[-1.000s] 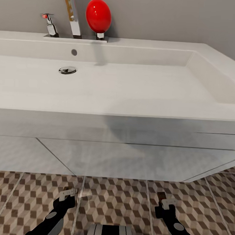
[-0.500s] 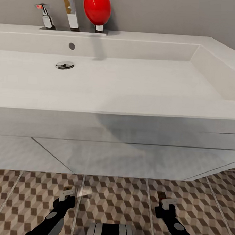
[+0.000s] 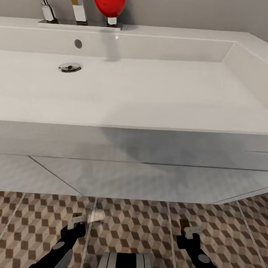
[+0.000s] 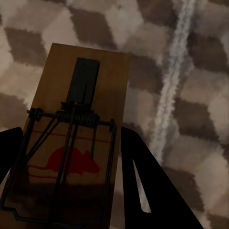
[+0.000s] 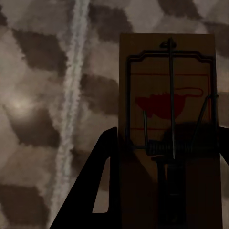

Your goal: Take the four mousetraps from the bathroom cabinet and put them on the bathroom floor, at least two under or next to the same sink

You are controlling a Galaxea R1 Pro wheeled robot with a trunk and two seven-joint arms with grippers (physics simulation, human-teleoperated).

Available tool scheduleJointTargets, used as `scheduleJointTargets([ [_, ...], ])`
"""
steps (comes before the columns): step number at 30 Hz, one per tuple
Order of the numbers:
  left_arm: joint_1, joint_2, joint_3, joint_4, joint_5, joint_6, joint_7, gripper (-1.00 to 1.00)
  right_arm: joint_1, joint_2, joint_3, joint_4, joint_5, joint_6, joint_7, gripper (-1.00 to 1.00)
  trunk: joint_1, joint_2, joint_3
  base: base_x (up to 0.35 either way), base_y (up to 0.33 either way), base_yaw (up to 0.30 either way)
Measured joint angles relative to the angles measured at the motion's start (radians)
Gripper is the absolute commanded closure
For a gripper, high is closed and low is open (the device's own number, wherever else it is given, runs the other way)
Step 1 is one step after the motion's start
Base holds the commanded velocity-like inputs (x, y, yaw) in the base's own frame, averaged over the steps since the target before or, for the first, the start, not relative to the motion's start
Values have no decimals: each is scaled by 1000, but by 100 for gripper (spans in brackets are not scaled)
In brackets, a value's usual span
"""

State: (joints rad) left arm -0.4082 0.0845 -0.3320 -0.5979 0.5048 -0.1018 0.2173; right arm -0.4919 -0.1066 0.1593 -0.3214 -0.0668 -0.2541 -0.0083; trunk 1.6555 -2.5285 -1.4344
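Carrying two mousetraps to the sink (image 3: 134, 122) is the step in hand, judging by the wrist views: each hand holds one trap above the bathroom floor (image 3: 136, 225). The left hand (image 3: 78, 221) is closed on the left mousetrap (image 4: 78, 138), its dark fingers (image 4: 143, 181) flanking the tan board, whose free end with the black plate points away from the palm. The right hand (image 3: 188, 231) grips the right mousetrap (image 5: 167, 129) the same way, one finger (image 5: 102, 186) dark along the board's edge and the red mouse print beyond the spring.

Both arms are tucked low and close to the trunk, forearms angled forward, hands pointing down toward the tiles just short of the sink's front panel.

The next move probably calls for lowering the trunk or arms until the boards lie flat on the tiles, reaching forward so they end under or right beside the sink, then releasing. A drop from height could let a trap flip or skid.
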Motion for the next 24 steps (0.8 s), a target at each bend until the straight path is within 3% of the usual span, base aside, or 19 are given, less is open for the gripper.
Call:
scheduleJointTargets([
  [24, 0, 0, 0, 0, 0, 0, 0, 100, 0, 0, 0, 0, 1, -1, 1, 100, 0, 0, 0, 0, 0, 0],
])
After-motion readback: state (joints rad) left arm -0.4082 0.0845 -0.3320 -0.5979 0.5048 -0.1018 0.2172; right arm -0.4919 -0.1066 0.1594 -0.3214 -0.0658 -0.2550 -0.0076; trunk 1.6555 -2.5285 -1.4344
